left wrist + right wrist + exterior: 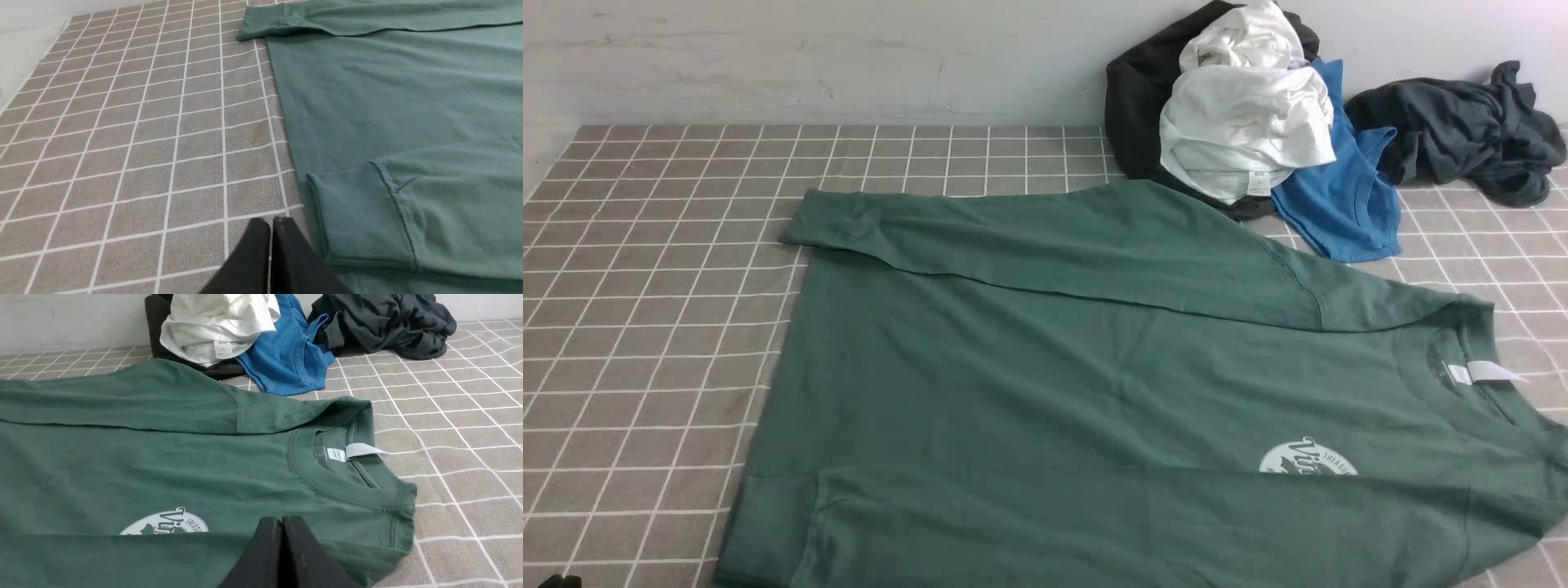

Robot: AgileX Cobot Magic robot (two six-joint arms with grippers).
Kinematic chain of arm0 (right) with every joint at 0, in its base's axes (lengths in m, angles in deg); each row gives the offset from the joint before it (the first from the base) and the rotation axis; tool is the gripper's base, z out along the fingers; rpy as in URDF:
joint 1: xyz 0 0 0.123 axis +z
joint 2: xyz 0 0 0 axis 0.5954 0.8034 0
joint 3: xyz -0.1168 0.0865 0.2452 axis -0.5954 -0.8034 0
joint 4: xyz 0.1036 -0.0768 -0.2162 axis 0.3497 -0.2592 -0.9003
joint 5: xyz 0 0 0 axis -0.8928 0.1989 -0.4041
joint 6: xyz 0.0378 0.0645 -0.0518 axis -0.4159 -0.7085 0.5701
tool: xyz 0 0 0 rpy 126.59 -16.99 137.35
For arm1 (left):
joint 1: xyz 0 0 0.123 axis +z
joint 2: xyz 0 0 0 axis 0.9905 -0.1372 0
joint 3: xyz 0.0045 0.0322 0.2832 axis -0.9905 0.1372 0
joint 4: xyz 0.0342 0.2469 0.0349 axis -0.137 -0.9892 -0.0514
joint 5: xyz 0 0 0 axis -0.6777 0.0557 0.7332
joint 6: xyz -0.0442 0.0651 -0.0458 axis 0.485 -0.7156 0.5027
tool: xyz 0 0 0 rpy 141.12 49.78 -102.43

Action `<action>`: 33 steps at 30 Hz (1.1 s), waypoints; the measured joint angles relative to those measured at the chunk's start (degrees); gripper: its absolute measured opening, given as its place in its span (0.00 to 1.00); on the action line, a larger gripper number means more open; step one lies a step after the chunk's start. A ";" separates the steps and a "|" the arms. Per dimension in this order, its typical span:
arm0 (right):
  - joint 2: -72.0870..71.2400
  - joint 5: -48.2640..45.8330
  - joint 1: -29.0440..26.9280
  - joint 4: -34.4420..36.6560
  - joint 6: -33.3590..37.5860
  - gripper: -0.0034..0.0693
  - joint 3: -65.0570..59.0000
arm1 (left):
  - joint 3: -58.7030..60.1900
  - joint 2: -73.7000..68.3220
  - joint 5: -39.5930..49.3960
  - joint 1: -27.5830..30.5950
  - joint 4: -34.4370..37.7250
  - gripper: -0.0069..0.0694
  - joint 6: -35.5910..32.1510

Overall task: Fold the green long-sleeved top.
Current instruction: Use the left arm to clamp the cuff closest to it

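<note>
Dark-green jersey long-sleeved top looks soft, light and limp, so it is best pinched at its outer corners. Left gripper and right gripper sit closed, empty.

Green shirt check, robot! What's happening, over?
Left gripper shut, empty. Right gripper shut, empty. Green top flat, both sleeves folded in. Clothes pile at its far edge.

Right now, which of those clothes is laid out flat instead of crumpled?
The green long-sleeved top, spread out smooth. The white shirt, blue shirt and dark grey garment lie bunched by the wall.
</note>
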State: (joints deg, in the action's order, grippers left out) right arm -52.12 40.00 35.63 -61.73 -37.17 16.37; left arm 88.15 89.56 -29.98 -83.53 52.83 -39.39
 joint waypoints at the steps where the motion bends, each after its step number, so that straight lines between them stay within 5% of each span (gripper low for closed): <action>1: 0.00 0.00 0.00 0.00 0.00 0.03 0.00 | 0.00 0.00 0.00 0.00 0.00 0.08 0.00; 33: 0.00 0.00 0.00 0.00 0.00 0.03 0.00 | 0.00 0.00 -1.06 0.00 -0.20 0.08 -0.30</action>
State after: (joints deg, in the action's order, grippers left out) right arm -52.12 40.00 35.63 -61.73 -37.17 16.37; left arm 88.15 89.56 -31.04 -83.53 52.64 -39.70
